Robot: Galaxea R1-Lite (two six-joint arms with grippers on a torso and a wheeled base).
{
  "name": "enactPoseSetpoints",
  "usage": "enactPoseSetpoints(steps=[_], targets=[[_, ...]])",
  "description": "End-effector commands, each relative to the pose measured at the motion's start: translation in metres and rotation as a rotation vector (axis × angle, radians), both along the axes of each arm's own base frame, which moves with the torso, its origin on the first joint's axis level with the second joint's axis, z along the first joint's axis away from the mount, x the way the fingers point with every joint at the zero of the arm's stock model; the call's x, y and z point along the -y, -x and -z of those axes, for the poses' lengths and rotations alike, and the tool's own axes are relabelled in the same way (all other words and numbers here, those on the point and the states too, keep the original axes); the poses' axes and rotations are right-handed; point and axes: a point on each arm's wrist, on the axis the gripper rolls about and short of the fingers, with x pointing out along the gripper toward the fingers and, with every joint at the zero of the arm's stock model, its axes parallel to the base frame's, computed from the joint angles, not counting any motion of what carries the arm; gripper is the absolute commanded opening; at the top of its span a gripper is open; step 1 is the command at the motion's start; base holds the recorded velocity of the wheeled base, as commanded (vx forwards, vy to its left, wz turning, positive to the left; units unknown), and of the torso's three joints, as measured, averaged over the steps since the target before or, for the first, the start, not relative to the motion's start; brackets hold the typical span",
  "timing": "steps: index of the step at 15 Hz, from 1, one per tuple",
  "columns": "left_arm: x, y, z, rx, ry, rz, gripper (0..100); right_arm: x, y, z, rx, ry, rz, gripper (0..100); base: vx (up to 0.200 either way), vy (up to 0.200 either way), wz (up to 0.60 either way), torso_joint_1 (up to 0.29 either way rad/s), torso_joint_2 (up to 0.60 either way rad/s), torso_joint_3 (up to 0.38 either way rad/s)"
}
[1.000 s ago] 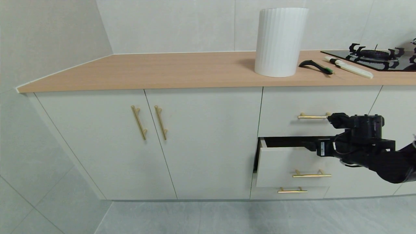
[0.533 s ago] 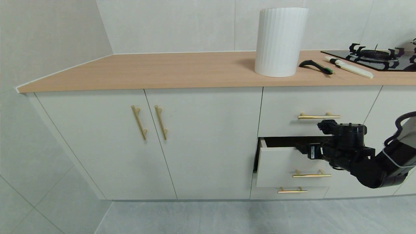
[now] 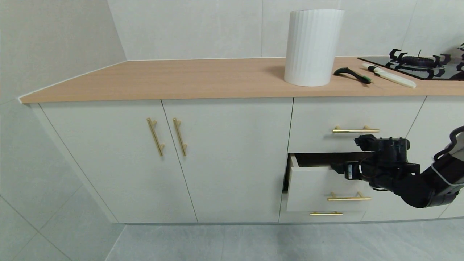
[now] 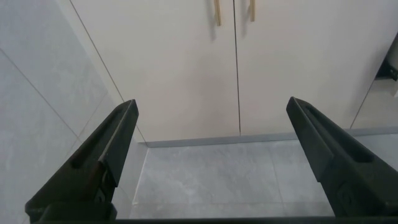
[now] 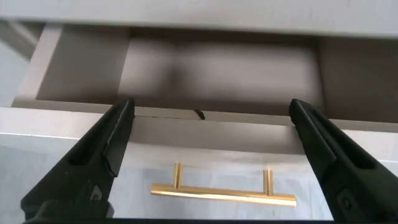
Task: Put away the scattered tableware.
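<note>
Right gripper (image 3: 348,155) hangs just in front of the middle drawer (image 3: 311,185), level with its top edge. Its fingers are spread wide and hold nothing. In the right wrist view they frame the drawer's open mouth, with the brass handle (image 5: 224,194) below. Left gripper (image 4: 211,106) is likewise released and empty, low over the floor and facing the double doors (image 4: 236,68).

Judging from how things lie, the task is at an early stage. The drawer stands partly pulled out, so a place for storage seems ready, but nothing appears to have been put in it. The tableware is still on the countertop (image 3: 181,78), toward its right end. A black-handled tool (image 3: 351,74) and a white knife (image 3: 389,76) lie side by side between the white ribbed canister (image 3: 312,47) and the stove (image 3: 420,64). Both are well apart from either gripper, so each would have to be picked up and carried down to the drawer, which would then need closing.

Most of the drawer's inside is dark and blurred, so what it holds cannot be told. A small dark mark at its front lip (image 5: 199,114) is unclear. The stove is cut off at the right edge, so more tableware could lie beyond it. What kind of tool the black-handled one is cannot be made out.
</note>
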Motion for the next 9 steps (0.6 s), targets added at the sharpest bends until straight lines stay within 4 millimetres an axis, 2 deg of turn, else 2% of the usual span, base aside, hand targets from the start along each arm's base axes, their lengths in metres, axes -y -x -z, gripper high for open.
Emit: enactPoseSetpoints(steps=[1, 6, 9], targets=[[0.0, 0.0, 0.0, 0.0, 0.0, 0.0, 100, 0.005, 0.007, -0.018, 0.002, 0.0, 0.011, 100, 0.0, 0.0, 0.0, 0.0, 0.0, 0.0], [0.0, 0.0, 0.0, 0.001, 0.0, 0.0, 100, 0.008, 0.03, -0.057, -0.036, -0.006, 0.009, 100, 0.0, 0.0, 0.0, 0.0, 0.0, 0.0], [0.0, 0.0, 0.0, -0.002, 0.0, 0.0, 100, 0.008, 0.028, -0.055, -0.035, -0.007, 0.012, 100, 0.0, 0.0, 0.0, 0.0, 0.0, 0.0]])
